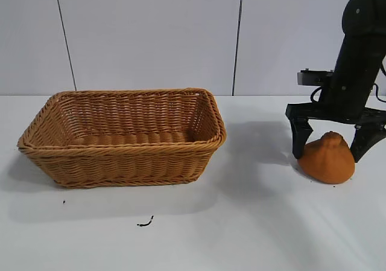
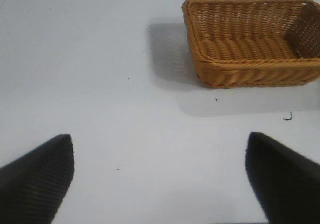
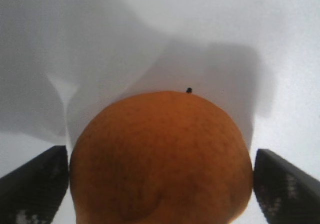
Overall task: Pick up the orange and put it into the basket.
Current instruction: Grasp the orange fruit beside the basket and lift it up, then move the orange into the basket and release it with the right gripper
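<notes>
The orange (image 1: 327,159) is located at the lower right of the exterior view, resting on the white bench (image 1: 253,223) with its pointed top upward. The right end effector (image 1: 330,144) is positioned directly over it, lowered from the black arm at the upper right of the frame. Its two black fingers (image 1: 301,139) are spread wide and are placed one on each side of the fruit, close to its flanks. In the right wrist view the orange (image 3: 160,159) fills the lower centre of the frame, with a fingertip (image 3: 35,184) visible at each lower corner; a narrow gap is seen on either side, so the fruit is straddled but is not clamped. A small dark speck (image 3: 189,90) is seen on the bench just past the fruit.

The basket (image 1: 123,138) stands at the centre left of the exterior view, well apart from the orange, with a bare strip of bench between them. Nothing is seen inside it. A small dark scrap (image 1: 145,223) lies on the bench in front of the basket.

The left end effector (image 2: 160,174) appears only in the left wrist view, where its two fingertips (image 2: 40,174) are held wide apart at the lower corners, above bare bench, with nothing between them. The basket (image 2: 210,64) is seen at the upper right of that view.
</notes>
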`<state>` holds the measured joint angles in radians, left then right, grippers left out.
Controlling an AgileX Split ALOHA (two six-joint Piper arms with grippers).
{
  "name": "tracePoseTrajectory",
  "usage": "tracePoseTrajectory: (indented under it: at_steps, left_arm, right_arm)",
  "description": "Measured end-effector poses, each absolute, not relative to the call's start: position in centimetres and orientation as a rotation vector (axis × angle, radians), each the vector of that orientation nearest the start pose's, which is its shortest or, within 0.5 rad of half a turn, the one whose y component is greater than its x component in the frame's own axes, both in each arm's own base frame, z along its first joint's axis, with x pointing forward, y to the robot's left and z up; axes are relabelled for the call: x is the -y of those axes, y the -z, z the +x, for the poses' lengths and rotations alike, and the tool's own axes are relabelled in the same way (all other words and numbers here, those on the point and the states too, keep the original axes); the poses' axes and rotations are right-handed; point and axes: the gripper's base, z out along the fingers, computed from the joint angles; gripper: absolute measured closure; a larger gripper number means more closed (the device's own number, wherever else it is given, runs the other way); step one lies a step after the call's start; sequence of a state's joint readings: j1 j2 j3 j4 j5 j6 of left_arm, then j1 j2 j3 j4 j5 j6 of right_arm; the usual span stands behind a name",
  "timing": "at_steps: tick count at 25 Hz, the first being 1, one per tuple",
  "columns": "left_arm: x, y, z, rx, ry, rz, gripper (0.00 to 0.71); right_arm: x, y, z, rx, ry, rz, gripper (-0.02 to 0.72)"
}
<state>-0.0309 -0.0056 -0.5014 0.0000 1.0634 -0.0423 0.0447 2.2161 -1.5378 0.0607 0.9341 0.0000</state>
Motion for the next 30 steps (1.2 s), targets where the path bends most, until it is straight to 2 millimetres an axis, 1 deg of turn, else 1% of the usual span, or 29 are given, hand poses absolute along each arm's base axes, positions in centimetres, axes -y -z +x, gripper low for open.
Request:
tracePoseTrajectory:
  at_steps: [1,4,5,6,10,15,18,21,23,26,29,30]
  left_arm:
    - [0.0,-27.7,-0.6,-2.040,0.046,-0.012,0.044]
    - [0.0,-27.7,-0.6,-2.040,0.046,-0.012,0.044]
    - [0.0,-27.7,-0.6,-2.040,0.046,-0.012,0.044]
    - [0.0,-27.7,-0.6,-2.040,0.046,-0.012,0.044]
    - [0.0,-27.7,-0.6,-2.040,0.046,-0.012,0.044]
    - [0.0,-27.7,-0.6,-2.040,0.046,-0.012,0.044]
    - [0.0,-27.7,-0.6,-2.040,0.046,-0.012,0.044]
    - [0.0,-27.7,-0.6,-2.041,0.046,-0.012,0.044]
    - [0.0,-27.7,-0.6,-2.040,0.046,-0.012,0.044]
    - [0.0,-27.7,-0.6,-2.040,0.046,-0.012,0.044]
    - [0.0,-27.7,-0.6,-2.040,0.046,-0.012,0.044]
    - [0.0,-27.7,-0.6,-2.040,0.046,-0.012,0.044]
  right_arm:
    - [-2.3,-11.3,42.5,-3.097,-0.078,-0.015,0.225]
    - [-2.3,-11.6,42.4,-3.112,-0.079,-0.016,0.562]
    - [-2.3,-12.1,42.4,-3.110,-0.080,-0.017,0.635]
    - [-2.4,-12.5,42.4,-3.104,-0.080,-0.018,0.645]
    - [-2.4,-15.0,43.1,-3.079,-0.083,-0.025,0.645]
    - [-2.5,-20.6,44.5,-2.998,-0.091,-0.037,0.645]
    - [-2.6,-23.3,45.4,-2.934,-0.104,-0.039,0.645]
    - [-2.8,-25.4,46.0,-2.865,-0.129,-0.037,0.645]
    - [-3.2,-26.3,46.3,-2.832,-0.144,-0.047,0.645]
    - [-5.0,-27.1,46.3,-2.807,-0.153,-0.101,0.645]
    - [-8.1,-27.2,45.9,-2.802,-0.169,-0.198,0.645]
    - [-9.5,-27.2,45.6,-2.801,-0.176,-0.240,0.645]
